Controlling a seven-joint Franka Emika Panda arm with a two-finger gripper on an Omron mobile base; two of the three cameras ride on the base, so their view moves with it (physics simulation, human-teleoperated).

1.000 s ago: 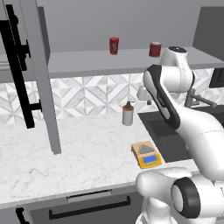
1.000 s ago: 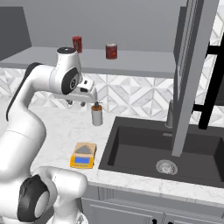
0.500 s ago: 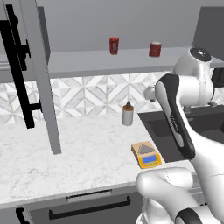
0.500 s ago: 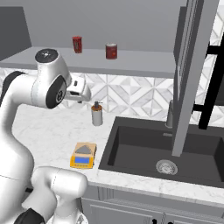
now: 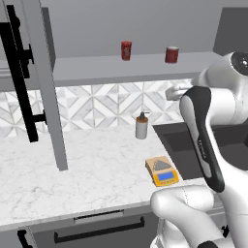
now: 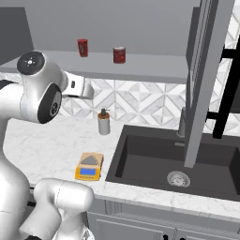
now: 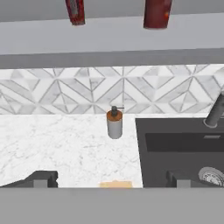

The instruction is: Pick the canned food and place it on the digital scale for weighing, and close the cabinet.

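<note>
Kitchen counter, open cabinet (image 5: 46,82), items placed relative to the sink (image 6: 173,157).

Tin (image 5: 171,54) stood on the open cabinet shelf, above and behind the sink's left edge; slimmer red can (image 5: 126,50) set well to its left on the same shelf. Scale (image 6: 89,166) laid on the marble counter just left of the sink's front corner. Soap dispenser (image 7: 114,124) stood behind it, near the backsplash. Gripper (image 7: 112,178) raised over the counter left of the sink, fingers (image 7: 40,178) spread wide, nothing held.
</note>
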